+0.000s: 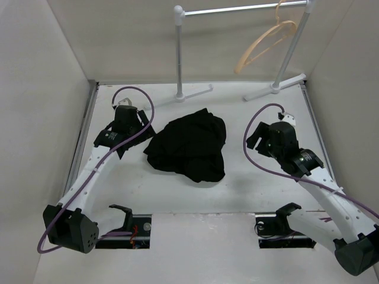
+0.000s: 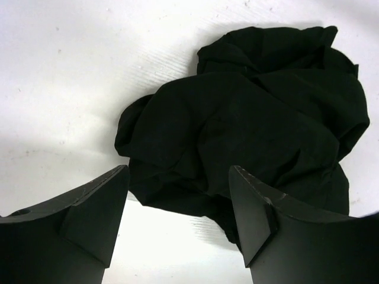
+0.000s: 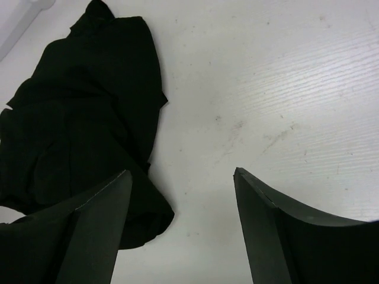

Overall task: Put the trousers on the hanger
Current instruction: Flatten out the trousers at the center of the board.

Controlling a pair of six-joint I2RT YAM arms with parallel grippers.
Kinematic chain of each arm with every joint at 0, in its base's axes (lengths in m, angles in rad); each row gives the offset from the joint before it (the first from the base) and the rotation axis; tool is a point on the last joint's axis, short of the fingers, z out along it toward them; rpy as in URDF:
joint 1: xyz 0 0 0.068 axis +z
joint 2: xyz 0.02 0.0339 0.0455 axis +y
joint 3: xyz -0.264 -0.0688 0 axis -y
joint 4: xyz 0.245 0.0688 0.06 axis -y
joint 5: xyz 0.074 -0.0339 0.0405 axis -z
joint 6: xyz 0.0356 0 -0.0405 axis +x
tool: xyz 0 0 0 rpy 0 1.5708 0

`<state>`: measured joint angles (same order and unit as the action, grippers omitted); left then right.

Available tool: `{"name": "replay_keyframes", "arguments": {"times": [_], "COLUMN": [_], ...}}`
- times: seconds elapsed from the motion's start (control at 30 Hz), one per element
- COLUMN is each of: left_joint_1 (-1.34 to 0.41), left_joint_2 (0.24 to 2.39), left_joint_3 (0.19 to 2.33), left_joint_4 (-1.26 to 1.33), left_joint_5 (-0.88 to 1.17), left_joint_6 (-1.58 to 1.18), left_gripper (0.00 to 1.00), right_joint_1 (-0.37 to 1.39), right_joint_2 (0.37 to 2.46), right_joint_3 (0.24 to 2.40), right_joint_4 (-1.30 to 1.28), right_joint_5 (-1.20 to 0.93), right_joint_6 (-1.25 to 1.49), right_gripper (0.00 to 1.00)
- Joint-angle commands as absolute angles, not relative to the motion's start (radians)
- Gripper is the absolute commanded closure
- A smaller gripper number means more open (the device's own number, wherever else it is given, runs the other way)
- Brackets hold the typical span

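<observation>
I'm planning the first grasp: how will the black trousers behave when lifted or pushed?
Probably floppy: the trousers lie crumpled in soft folds, so a pinch would likely lift one layer while the rest sags. Pushed, they would likely bunch up rather than slide whole. Rolling seems unlikely: the heap sits low on the table.

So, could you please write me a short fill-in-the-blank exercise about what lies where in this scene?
1. The black ____ lie crumpled on the table between the arms.
2. The tan ____ hangs from the silver rail at the back.
3. The left pincer and the right pincer are both ____, holding nothing.
Missing words: trousers; hanger; open.
</observation>
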<state>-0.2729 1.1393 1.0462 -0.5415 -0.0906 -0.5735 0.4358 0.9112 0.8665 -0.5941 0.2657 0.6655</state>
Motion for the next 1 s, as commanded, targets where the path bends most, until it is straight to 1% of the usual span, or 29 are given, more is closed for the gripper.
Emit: {"name": "replay_keyframes", "arguments": {"times": [0.0,0.07,0.1,0.13,0.17,0.2,0.23,0.27,0.3,0.33,0.4,0.43,0.47,0.5,0.53,0.57,0.67,0.73,0.77,0.87,0.9,0.93,0.97], "left_joint_1": [-0.248,-0.22,-0.2,-0.183,-0.176,-0.156,-0.15,-0.142,-0.136,-0.128,-0.119,-0.116,-0.114,-0.114,-0.119,-0.123,-0.133,-0.139,-0.152,-0.182,-0.194,-0.199,-0.211], "left_joint_2": [1.112,1.12,1.124,1.124,1.124,1.123,1.123,1.124,1.126,1.132,1.144,1.158,1.166,1.186,1.206,1.233,1.307,1.336,1.377,1.433,1.446,1.451,1.456], "left_joint_3": [1.002,0.98,0.964,0.944,0.937,0.913,0.902,0.884,0.867,0.85,0.832,0.816,0.81,0.801,0.795,0.789,0.785,0.787,0.795,0.805,0.808,0.81,0.811], "left_joint_4": [-0.56,-0.566,-0.571,-0.571,-0.568,-0.56,-0.557,-0.548,-0.532,-0.514,-0.489,-0.465,-0.451,-0.43,-0.41,-0.384,-0.306,-0.267,-0.215,-0.164,-0.147,-0.14,-0.121], "left_joint_5": [-0.094,-0.081,-0.083,-0.084,-0.084,-0.084,-0.086,-0.087,-0.087,-0.087,-0.08,-0.072,-0.066,-0.055,-0.048,-0.043,-0.019,0.001,0.043,0.098,0.115,0.124,0.141], "left_joint_6": [-0.584,-0.586,-0.586,-0.586,-0.586,-0.591,-0.594,-0.6,-0.609,-0.618,-0.629,-0.638,-0.643,-0.65,-0.66,-0.669,-0.695,-0.715,-0.739,-0.781,-0.794,-0.802,-0.813], "left_gripper": [0.32,0.33,0.33,0.33,0.33,0.34,0.34,0.34,0.35,0.36,0.36,0.36,0.36,0.36,0.36,0.36,0.36,0.36,0.36,0.37,0.39,0.42,0.53], "right_joint_1": [0.427,0.427,0.43,0.433,0.433,0.433,0.435,0.441,0.458,0.485,0.514,0.548,0.557,0.58,0.587,0.617,0.64,0.642,0.643,0.654,0.656,0.656,0.656], "right_joint_2": [0.913,0.913,0.913,0.913,0.913,0.917,0.923,0.931,0.94,0.946,0.951,0.965,0.971,0.988,0.995,1.044,1.133,1.192,1.242,1.32,1.348,1.367,1.38], "right_joint_3": [0.861,0.858,0.85,0.847,0.844,0.841,0.841,0.842,0.842,0.835,0.824,0.806,0.799,0.787,0.785,0.784,0.79,0.792,0.801,0.801,0.802,0.804,0.802], "right_joint_4": [-0.528,-0.528,-0.52,-0.517,-0.514,-0.512,-0.515,-0.523,-0.528,-0.523,-0.519,-0.5,-0.491,-0.474,-0.469,-0.441,-0.379,-0.326,-0.284,-0.194,-0.171,-0.146,-0.134], "right_joint_5": [0.239,0.226,0.207,0.198,0.184,0.166,0.15,0.137,0.102,0.071,0.057,0.04,0.037,0.026,0.022,-0.001,-0.014,-0.021,-0.061,-0.133,-0.149,-0.161,-0.163], "right_joint_6": [0.658,0.664,0.669,0.67,0.672,0.67,0.669,0.669,0.667,0.663,0.658,0.658,0.657,0.657,0.657,0.655,0.647,0.643,0.632,0.621,0.621,0.624,0.626], "right_gripper": [0.27,0.3,0.38,0.43,0.51,0.67,0.8,0.89,0.94,0.93,0.86,0.67,0.59,0.42,0.38,0.27,0.23,0.25,0.27,0.28,0.29,0.33,0.38]}}
